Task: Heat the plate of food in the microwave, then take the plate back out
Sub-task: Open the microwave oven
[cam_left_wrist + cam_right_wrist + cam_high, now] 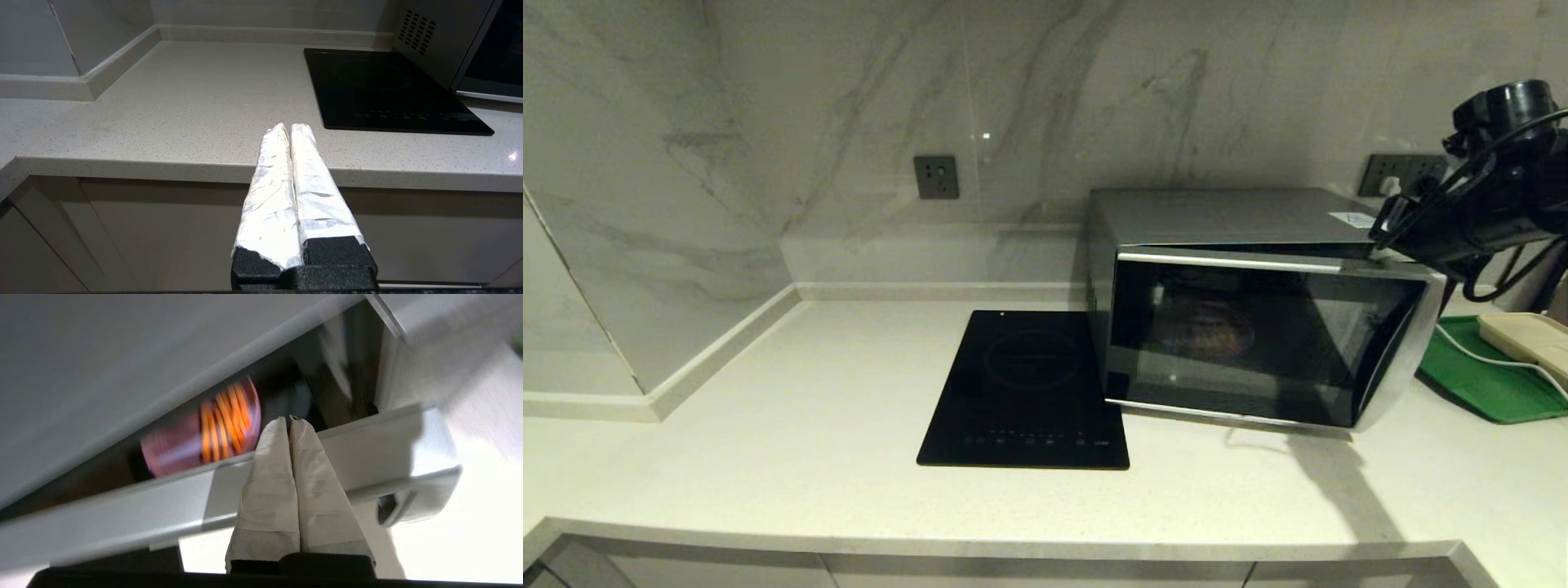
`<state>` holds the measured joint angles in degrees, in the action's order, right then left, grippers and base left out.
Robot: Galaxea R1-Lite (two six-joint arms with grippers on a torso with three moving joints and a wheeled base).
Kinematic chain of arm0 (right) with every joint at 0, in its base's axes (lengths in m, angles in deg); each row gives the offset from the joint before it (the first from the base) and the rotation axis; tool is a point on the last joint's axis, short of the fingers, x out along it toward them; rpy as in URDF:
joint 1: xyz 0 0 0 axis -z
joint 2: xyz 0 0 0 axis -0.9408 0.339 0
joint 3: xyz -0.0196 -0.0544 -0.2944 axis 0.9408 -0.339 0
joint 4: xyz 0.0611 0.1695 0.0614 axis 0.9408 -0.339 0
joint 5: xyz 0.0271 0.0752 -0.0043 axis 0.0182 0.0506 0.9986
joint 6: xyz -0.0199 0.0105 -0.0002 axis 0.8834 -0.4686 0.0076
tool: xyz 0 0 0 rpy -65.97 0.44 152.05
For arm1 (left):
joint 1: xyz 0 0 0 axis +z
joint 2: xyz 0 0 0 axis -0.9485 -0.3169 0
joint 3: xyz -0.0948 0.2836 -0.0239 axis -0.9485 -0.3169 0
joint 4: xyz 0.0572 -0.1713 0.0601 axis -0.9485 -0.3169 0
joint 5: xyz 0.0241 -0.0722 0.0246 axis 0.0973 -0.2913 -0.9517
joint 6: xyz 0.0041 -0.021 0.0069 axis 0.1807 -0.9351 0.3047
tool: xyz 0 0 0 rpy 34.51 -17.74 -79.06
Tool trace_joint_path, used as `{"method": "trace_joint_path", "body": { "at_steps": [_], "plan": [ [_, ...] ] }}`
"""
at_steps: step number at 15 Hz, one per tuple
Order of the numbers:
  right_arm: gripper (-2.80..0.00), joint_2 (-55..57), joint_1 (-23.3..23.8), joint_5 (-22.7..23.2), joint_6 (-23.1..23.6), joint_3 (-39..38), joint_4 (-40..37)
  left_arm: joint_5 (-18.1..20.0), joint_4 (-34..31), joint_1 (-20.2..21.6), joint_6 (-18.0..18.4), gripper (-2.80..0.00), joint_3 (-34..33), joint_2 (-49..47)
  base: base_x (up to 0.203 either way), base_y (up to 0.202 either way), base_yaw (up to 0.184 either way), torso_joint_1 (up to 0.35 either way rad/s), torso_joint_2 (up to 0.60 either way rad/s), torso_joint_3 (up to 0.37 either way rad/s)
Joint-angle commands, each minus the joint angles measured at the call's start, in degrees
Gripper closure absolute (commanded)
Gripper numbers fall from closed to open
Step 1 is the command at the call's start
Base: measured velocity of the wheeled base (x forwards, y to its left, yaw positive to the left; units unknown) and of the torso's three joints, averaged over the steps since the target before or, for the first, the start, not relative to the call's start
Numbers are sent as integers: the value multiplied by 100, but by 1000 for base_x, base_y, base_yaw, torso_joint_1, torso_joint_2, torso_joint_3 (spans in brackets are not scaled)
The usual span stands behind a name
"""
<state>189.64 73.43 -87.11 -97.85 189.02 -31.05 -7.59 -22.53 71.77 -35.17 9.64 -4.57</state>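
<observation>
Right gripper (289, 418), fingers pressed together, nothing pinched, sits at top edge of microwave (1241, 318) door, at its right corner; door is ajar. Plate of food (204, 437) lies just beyond the fingertips, inside the cavity, seen through the gap. Left gripper (289, 127) also closed and empty, parked off the countertop (184, 106) front edge, cooktop (384, 90) ahead of it.

The plate of food (196, 441) sits inside the microwave (1241, 310), right of the cooktop (1029, 392).
</observation>
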Motion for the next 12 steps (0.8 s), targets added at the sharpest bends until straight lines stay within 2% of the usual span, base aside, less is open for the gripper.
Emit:
{"method": "trace_joint_path", "body": {
  "at_steps": [1, 4, 5, 12],
  "plan": [
    [0, -1097, -17, 190, -9, -164, -246, -2, 3, 2, -1, 0, -1, 0, 0, 0, 0, 0, 0, 0],
    [0, -2165, 13, 568, -2, -275, -1090, -2, 3, 2, -1, 0, -1, 9, 0, 0, 0, 0, 0, 0],
    [0, -2284, 163, 629, 8, -389, -1244, -2, 3, 2, -1, 0, -1, 9, 0, 0, 0, 0, 0, 0],
    [0, -2440, 319, 673, 72, -1780, -1273, -2, 3, 2, 1, 0, -1, 7, 0, 0, 0, 0, 0, 0]
  ]
}}
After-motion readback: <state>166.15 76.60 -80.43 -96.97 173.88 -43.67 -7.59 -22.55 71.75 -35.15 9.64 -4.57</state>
